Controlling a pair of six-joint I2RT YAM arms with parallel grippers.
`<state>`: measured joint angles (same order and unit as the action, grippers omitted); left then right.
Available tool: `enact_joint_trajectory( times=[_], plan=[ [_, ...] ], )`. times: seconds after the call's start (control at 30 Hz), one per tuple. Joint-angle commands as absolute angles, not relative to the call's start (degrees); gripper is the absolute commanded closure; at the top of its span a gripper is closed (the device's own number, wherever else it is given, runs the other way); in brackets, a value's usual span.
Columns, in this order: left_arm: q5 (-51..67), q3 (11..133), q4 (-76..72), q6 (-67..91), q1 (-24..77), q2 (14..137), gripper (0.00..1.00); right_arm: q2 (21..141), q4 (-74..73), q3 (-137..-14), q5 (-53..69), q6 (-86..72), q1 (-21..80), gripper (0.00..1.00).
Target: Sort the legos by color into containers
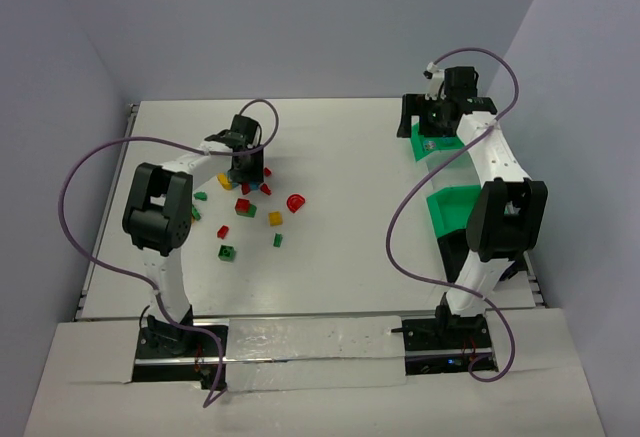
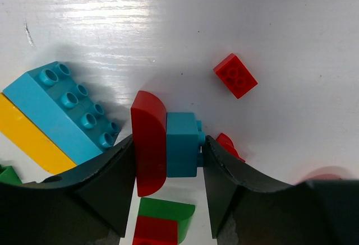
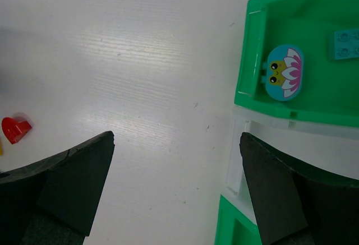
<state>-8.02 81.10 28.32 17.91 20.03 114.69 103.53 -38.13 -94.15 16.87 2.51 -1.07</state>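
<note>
In the left wrist view a red curved lego (image 2: 148, 144) and a blue lego (image 2: 182, 144) stand side by side on the table. My left gripper (image 2: 169, 139) is closing on the pair, one finger against the red face and the other against the blue studs. That left gripper (image 1: 247, 172) is down in the heap of legos at centre left. My right gripper (image 3: 176, 138) hangs open over bare table, beside a green container (image 3: 252, 60) holding a blue frog piece (image 3: 283, 72) and a blue lego (image 3: 345, 44). From above, the right gripper (image 1: 432, 122) is at the far right.
A long blue lego (image 2: 64, 110) on a yellow one (image 2: 31, 135), a red square lego (image 2: 235, 75) and a green-and-red stack (image 2: 162, 220) lie close round the left fingers. Loose legos spread toward a red round piece (image 1: 295, 201). A second container (image 1: 455, 207) sits at right.
</note>
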Motion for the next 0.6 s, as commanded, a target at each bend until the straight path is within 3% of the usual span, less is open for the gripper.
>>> enact_joint_trajectory(
  times=[0.0,0.27,0.47,0.57],
  plan=[
    [-5.98,81.56,29.36,18.46,20.04,115.05,0.47,101.34,-36.57,-94.94,19.33,1.24,2.62,0.0],
    [-2.28,79.86,25.49,14.23,20.04,111.71,0.66,99.05,-29.66,-87.56,30.13,-6.92,6.33,0.0],
    [8.55,70.78,16.05,6.89,20.04,97.03,0.75,98.21,-22.94,-82.28,42.6,-16.54,6.58,0.0],
    [14.17,65.53,10.92,1.63,20.5,87.06,0.76,96.68,-18.17,-80.07,45.83,-19.88,8.5,0.0]
  ],
)
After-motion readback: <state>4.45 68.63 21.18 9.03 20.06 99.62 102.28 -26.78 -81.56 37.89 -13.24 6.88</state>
